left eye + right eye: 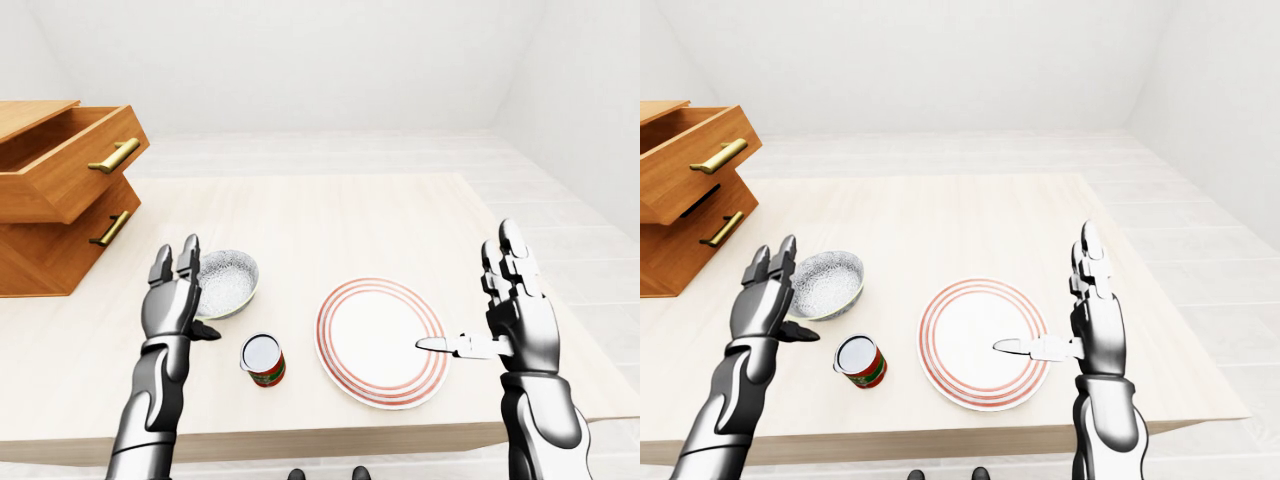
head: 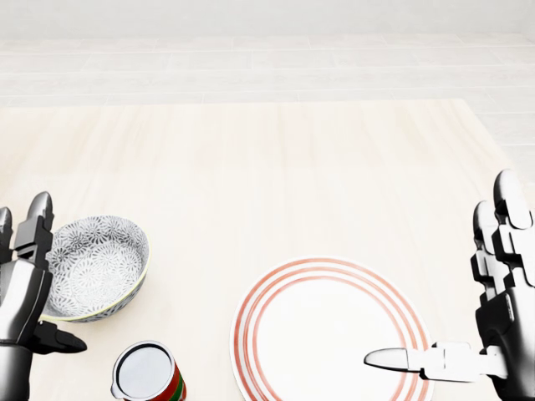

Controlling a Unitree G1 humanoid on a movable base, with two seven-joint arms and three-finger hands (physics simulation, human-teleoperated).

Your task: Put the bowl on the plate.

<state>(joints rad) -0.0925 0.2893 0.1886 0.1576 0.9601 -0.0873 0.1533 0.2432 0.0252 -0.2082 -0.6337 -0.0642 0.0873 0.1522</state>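
A grey patterned bowl (image 2: 96, 266) sits on the table at the left of the head view. A white plate with red rings (image 2: 330, 334) lies to its right, flat on the table. My left hand (image 2: 29, 280) is open just left of the bowl, fingers upright beside the rim, thumb (image 2: 57, 339) pointing under it. My right hand (image 2: 493, 284) is open at the plate's right edge, with its thumb (image 2: 401, 359) reaching over the plate. Neither hand holds anything.
A red and green can (image 2: 149, 373) stands between bowl and plate near the bottom edge. A wooden drawer unit (image 1: 55, 195) with its top drawer pulled out stands on the table at the far left. The table's edge (image 1: 330, 440) runs just below the hands.
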